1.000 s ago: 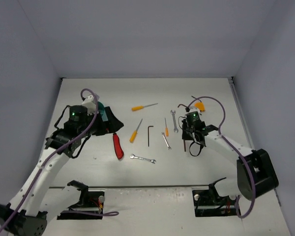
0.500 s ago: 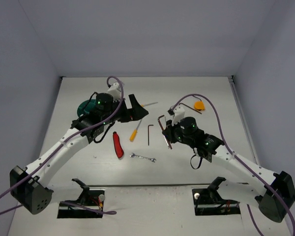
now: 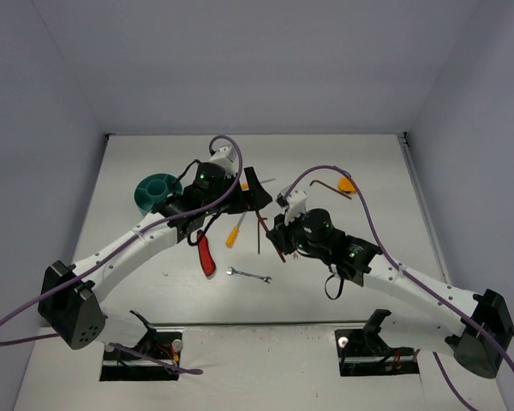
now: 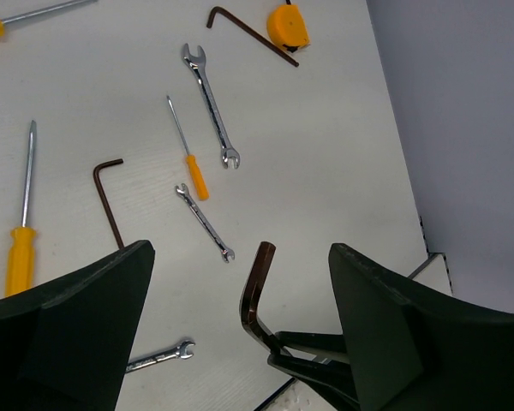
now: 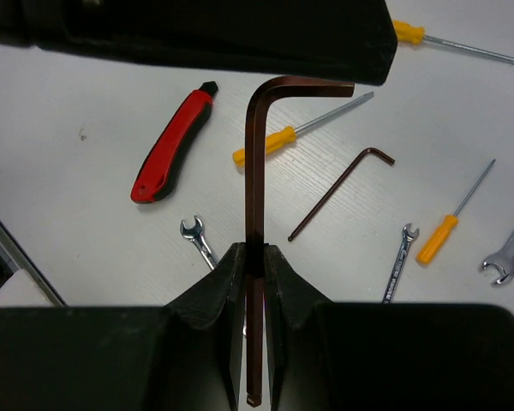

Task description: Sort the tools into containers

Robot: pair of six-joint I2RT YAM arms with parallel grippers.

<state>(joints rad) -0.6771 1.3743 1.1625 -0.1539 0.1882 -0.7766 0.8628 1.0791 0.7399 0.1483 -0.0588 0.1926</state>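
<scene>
Noted hex key (image 5: pixel 255 171) pinched by its long shank in the tightly closed right gripper (image 5: pixel 254 257), bend raised between the fingers of the widely spread left gripper (image 4: pixel 240 253), presumably for hand-over toward the teal tub (image 3: pixel 146 190) at far left.

No text, no labels — nothing legible

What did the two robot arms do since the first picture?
Both arms swung in to the middle. The left gripper, open, left the teal tub and now faces the right gripper, which carried its hex key leftward, shut on it throughout. The loose tools stayed put.
</scene>
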